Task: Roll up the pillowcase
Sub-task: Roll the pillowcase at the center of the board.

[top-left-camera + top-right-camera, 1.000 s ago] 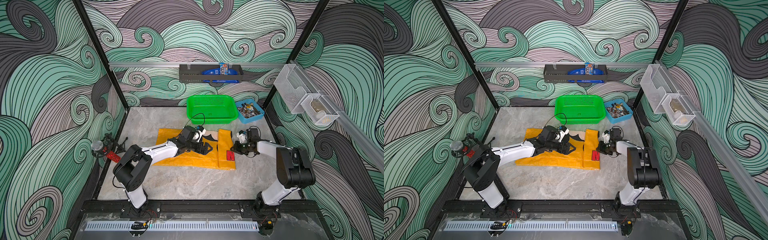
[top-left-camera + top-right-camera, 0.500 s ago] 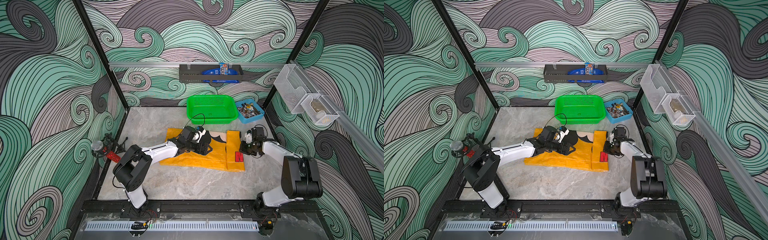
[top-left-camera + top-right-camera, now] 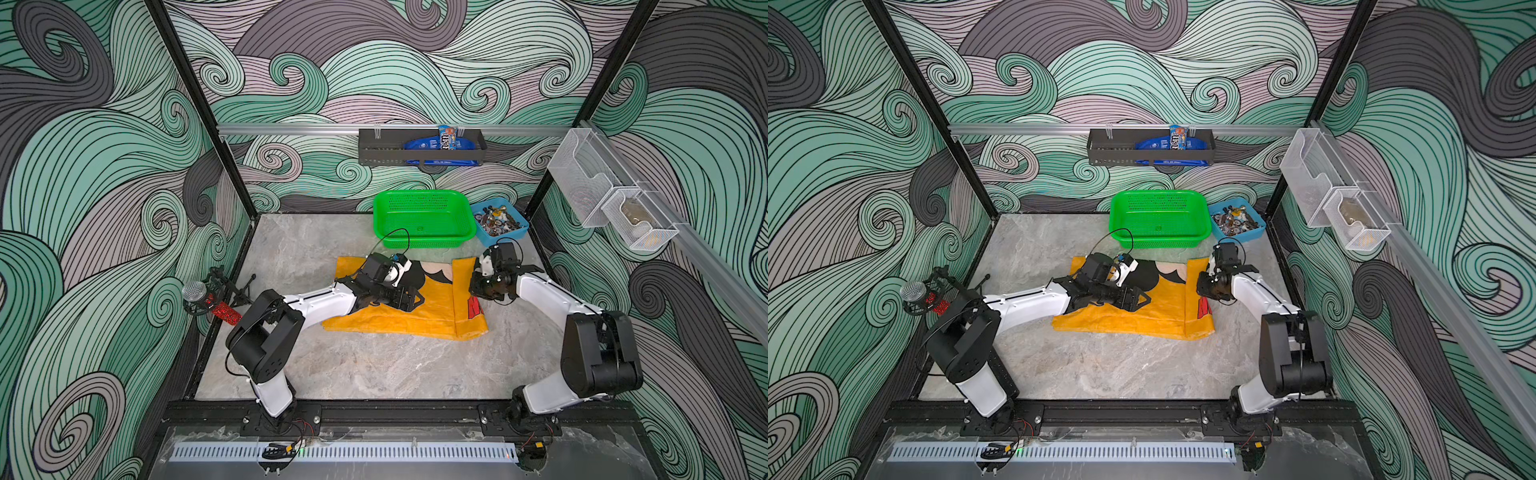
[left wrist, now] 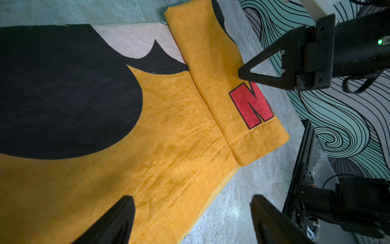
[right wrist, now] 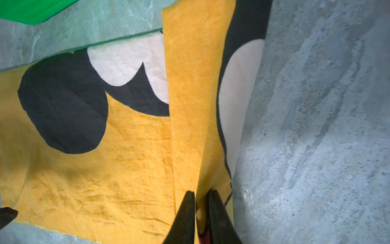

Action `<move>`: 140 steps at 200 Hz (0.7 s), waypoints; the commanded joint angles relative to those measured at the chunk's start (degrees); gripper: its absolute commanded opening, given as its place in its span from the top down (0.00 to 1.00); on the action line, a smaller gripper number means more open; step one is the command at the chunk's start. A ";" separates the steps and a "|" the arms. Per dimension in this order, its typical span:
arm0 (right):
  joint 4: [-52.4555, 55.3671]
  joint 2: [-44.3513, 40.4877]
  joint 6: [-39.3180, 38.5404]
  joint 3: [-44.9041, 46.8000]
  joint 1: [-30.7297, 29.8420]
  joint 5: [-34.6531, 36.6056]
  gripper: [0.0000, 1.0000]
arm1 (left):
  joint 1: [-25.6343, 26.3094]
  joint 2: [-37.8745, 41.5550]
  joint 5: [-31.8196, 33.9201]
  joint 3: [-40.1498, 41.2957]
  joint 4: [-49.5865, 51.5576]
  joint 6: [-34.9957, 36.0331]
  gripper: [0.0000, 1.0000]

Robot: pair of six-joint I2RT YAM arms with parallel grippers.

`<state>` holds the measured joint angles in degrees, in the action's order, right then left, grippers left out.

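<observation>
Microphone: a silver-headed microphone [image 3: 195,293] with a red glitter handle sits at the bench's edge, well behind the left pincer, near that arm's base.
Left pincer: the left pincer [image 3: 409,297] hangs low over the cloth with its fingers [image 4: 114,221] spread wide apart and nothing between them. It points across at the right pincer.
Pillowcase: the mustard-yellow pillowcase [image 3: 415,320] lies wrinkled and mostly flat on the bench [image 3: 374,370], under the left pincer and reaching to the right pincer. A black round-eared cartoon print [image 4: 63,95] faces up beside the left pincer.
Green basket: a green basket [image 3: 424,241] stands beyond both pincers, near the far edge of the cloth.
Folded strip: the end of the cloth nearest the right pincer is turned over into a flat strip [image 4: 213,69] showing a red letter N [image 4: 251,105].
Right pincer: the right pincer [image 5: 202,211] holds its tips a little above the bench at that strip's outer edge. Its fingers [image 5: 185,217] are almost together, with a ridge of yellow cloth in the slim gap. Whether they pinch it cannot be told.
Blue tray: a blue tray [image 3: 503,240] of small mixed items sits just behind the right pincer.
</observation>
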<state>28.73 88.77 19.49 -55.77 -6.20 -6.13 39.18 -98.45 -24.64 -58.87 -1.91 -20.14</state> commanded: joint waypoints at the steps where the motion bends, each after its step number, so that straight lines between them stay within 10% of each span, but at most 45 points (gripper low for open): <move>1: 0.57 0.96 2.27 -2.50 -2.57 -1.15 0.83 | -0.21 1.42 -0.58 0.16 0.59 0.39 0.11; 140: -1.17 12.45 7.25 -10.91 -17.14 -1.99 0.83 | -0.22 3.88 -0.49 3.49 -0.42 0.05 0.11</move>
<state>28.51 99.48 24.95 -65.14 -21.89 -7.42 39.18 -96.95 -24.64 -55.70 -2.11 -20.14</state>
